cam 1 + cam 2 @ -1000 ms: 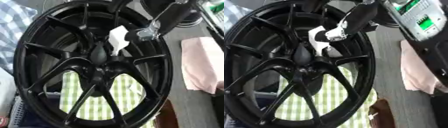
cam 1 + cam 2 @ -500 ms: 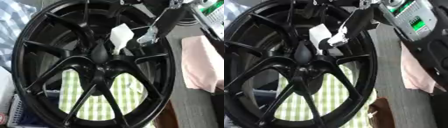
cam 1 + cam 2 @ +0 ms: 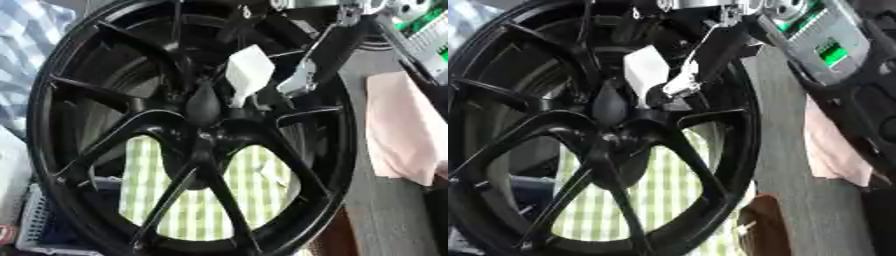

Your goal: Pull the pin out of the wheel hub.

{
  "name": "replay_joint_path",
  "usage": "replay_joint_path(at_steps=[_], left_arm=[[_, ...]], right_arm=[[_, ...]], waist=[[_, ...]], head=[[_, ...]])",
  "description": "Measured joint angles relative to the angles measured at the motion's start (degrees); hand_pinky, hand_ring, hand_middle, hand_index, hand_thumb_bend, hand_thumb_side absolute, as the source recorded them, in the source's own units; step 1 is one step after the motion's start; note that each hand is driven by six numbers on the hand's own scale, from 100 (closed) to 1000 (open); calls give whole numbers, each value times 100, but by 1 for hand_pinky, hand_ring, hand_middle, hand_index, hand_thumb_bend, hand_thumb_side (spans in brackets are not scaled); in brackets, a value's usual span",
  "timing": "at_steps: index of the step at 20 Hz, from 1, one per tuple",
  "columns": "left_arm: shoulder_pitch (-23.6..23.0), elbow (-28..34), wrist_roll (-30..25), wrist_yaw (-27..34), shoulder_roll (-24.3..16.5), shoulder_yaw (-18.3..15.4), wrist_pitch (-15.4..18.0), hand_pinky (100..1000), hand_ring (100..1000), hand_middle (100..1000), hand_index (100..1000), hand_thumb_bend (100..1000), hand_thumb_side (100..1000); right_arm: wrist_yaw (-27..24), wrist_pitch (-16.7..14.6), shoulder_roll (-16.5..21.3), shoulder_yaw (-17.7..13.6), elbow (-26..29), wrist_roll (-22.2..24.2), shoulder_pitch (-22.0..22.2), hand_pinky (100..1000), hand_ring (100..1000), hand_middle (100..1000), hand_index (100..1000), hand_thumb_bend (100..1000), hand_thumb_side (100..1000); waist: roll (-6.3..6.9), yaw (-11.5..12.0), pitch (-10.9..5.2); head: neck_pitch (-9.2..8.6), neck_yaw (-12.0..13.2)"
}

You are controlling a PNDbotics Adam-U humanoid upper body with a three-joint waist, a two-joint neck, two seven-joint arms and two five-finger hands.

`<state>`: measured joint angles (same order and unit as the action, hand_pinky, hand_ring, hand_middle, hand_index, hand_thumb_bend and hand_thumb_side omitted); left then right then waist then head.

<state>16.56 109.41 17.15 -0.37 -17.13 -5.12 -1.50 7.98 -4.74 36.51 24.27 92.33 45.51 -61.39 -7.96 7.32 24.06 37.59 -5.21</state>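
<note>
A large black wheel hub [image 3: 188,130] with several spokes stands tilted and fills most of both views. A white pin [image 3: 248,71] sticks out just above and to the right of the hub's centre, with its narrow end pointing down at the centre. My right hand [image 3: 319,57], black with a silver tip, comes down from the upper right. Its tip lies close against the pin's lower right side. Whether it holds the pin is hidden. My left hand shows in neither view.
A green-and-white checked cloth [image 3: 254,190] lies under the wheel. A pink cloth [image 3: 402,130] lies on the grey table [image 3: 385,215] to the right. A part of my right arm with green lights [image 3: 826,47] sits at the upper right. A basket [image 3: 35,225] is at the lower left.
My right arm has swung more upright and its tip has dropped slightly, away from the pin's head. The white pin stays in the same place on the hub.
</note>
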Motion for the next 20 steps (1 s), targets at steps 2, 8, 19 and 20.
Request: replay_joint_path(at_steps=[2, 8, 19, 20], left_arm=[[0, 0, 2, 0, 0, 0, -2, 726, 626, 584, 767, 100, 702], [1, 0, 5, 0, 0, 0, -5, 726, 625, 584, 767, 100, 702], [1, 0, 8, 0, 5, -2, -3, 727, 626, 584, 768, 100, 704], [1, 0, 9, 0, 5, -3, -3, 727, 626, 584, 768, 100, 704]], right_arm=[[0, 14, -6, 14, -13, -21, 5, 909, 870, 794, 851, 487, 406], [-1, 26, -13, 15, -14, -51, 23, 907, 866, 780, 837, 482, 388], [-67, 104, -13, 45, -18, 38, 41, 888, 830, 646, 726, 369, 238], [-67, 111, -13, 46, -20, 46, 41, 886, 826, 641, 722, 362, 222]], waist=[[0, 8, 1], [0, 8, 2], [-15, 10, 2], [-16, 12, 2]], head=[[0, 0], [0, 0], [0, -23], [0, -25]])
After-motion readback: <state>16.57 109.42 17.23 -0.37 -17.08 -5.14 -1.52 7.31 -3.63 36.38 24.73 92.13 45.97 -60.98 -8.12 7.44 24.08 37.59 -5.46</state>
